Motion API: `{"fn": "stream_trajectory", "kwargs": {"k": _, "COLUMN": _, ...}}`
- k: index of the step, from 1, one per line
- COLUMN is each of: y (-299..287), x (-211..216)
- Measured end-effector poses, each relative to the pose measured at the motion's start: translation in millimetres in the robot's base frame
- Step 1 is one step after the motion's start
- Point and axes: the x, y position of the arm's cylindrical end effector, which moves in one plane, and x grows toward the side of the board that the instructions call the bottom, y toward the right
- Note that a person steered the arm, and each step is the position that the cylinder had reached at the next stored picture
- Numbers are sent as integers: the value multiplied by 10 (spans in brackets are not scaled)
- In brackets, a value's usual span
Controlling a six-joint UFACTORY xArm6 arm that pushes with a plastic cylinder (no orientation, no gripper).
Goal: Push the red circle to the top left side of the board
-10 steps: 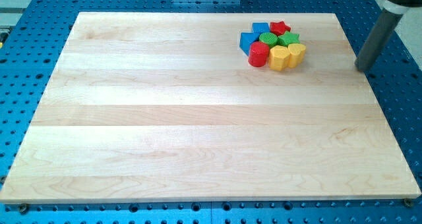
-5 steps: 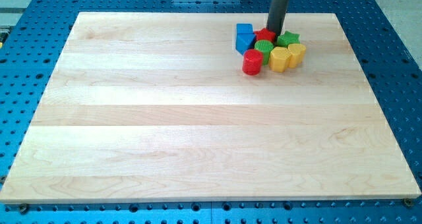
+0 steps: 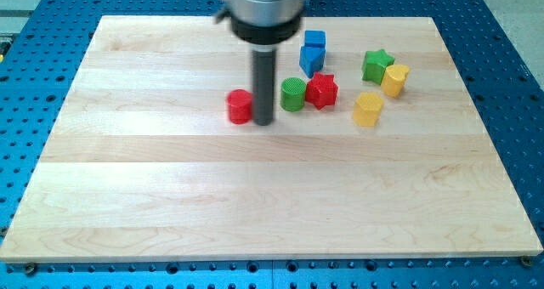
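My tip (image 3: pixel 263 122), a bare rod grasping nothing, touched the right side of the red circle (image 3: pixel 240 107), which stood on the board (image 3: pixel 170 195) left of centre, nearer its top edge.

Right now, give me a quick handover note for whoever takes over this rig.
No hand on this arm: my tip is down on the board, just at the view's right of the red circle, about touching it.
The red circle sits near the board's middle, toward the view's top, apart from the other blocks.
Green circle and red star lie to the tip's right; two blue blocks are nearer the view's top; green star and two yellow blocks are farther right.
Left: push the red circle to the top left.
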Motion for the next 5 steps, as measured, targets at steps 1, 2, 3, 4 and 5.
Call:
{"fn": "stream_trajectory", "kwargs": {"k": 1, "y": -867, "x": -381}}
{"fn": "stream_trajectory", "kwargs": {"k": 2, "y": -1036, "x": -7}}
{"fn": "stream_trajectory", "kwargs": {"k": 3, "y": -1310, "x": 289}}
{"fn": "stream_trajectory", "kwargs": {"k": 4, "y": -1678, "x": -365}}
{"fn": "stream_trajectory", "kwargs": {"k": 5, "y": -1715, "x": -469}}
